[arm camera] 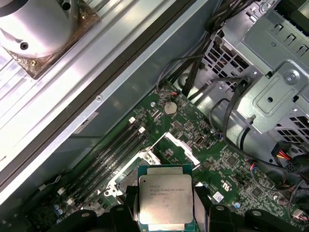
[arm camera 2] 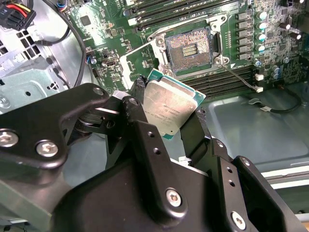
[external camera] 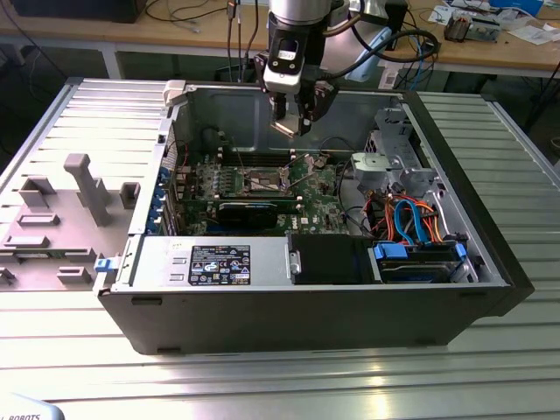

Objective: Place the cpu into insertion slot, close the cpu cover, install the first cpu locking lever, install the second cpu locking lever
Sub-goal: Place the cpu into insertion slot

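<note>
My gripper (external camera: 293, 125) hangs above the open computer case, shut on the cpu (external camera: 290, 129). The cpu (arm camera 2: 169, 103) is a square chip with a silver-grey top, clamped by its edges between the black fingers (arm camera 2: 140, 86), as both wrist views show. It hovers above the green motherboard, apart from the insertion slot (arm camera 2: 188, 47), whose dark pin field lies bare inside its metal rim. The cpu cover (arm camera: 186, 151) stands swung up beside the slot. A thin wire locking lever (arm camera 2: 237, 77) sticks out from the slot's corner, unlatched.
Long memory slots (arm camera 2: 227, 79) flank the socket. A black card (external camera: 254, 213) stands upright on the board nearer the front. Drive cage and orange and blue cables (external camera: 411, 219) fill the exterior view's right side. The power supply (external camera: 214, 261) sits along the front wall.
</note>
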Controlling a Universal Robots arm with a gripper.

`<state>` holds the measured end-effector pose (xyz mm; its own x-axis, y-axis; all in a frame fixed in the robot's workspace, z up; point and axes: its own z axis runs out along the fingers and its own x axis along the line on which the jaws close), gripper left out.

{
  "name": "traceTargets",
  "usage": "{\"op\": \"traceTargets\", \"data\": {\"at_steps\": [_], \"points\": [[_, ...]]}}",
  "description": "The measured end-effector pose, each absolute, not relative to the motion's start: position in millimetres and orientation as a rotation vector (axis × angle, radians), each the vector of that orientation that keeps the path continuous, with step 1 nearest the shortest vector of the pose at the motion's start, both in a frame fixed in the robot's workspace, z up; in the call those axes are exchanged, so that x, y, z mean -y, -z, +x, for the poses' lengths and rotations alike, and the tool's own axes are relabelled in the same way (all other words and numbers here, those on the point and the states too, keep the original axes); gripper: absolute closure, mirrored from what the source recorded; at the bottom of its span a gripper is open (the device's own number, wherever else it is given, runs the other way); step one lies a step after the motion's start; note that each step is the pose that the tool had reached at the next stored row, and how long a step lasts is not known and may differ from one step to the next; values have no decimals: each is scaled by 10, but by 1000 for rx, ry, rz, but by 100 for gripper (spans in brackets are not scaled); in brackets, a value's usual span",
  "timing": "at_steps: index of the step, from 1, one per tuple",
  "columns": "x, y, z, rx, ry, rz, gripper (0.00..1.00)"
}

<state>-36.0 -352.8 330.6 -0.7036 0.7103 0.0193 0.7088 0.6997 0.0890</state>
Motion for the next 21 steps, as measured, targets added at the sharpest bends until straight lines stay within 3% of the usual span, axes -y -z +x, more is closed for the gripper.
{"op": "traceTargets", "data": {"at_steps": [21], "points": [[3528,-3302,-361,-2871,-140,1224,46]]}}
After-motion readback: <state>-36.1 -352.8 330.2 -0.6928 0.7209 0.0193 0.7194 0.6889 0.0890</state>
